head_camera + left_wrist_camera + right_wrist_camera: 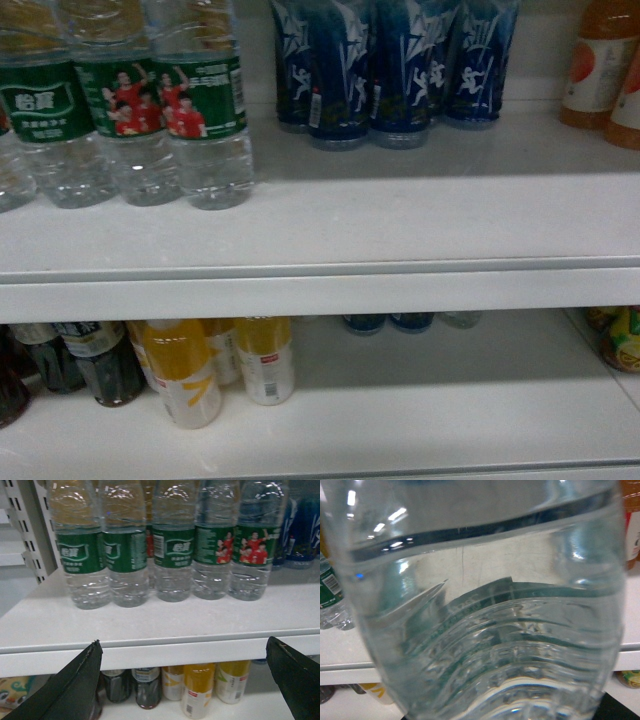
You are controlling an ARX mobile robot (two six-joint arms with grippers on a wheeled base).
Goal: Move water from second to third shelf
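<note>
One water bottle filling the right wrist view, out in front of the shelf and pressed close to the lens, right gripper hidden behind it; probably clamped on it for the carry, but cannot tell. Five more water bottles ranked near the shelf front, within easy reach. Left gripper level with the shelf lip, fingers spread wide apart, holding nothing

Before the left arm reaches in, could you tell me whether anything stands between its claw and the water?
Nothing visible: the open left claw faces the water bottles across a bare strip of shelf.
</note>
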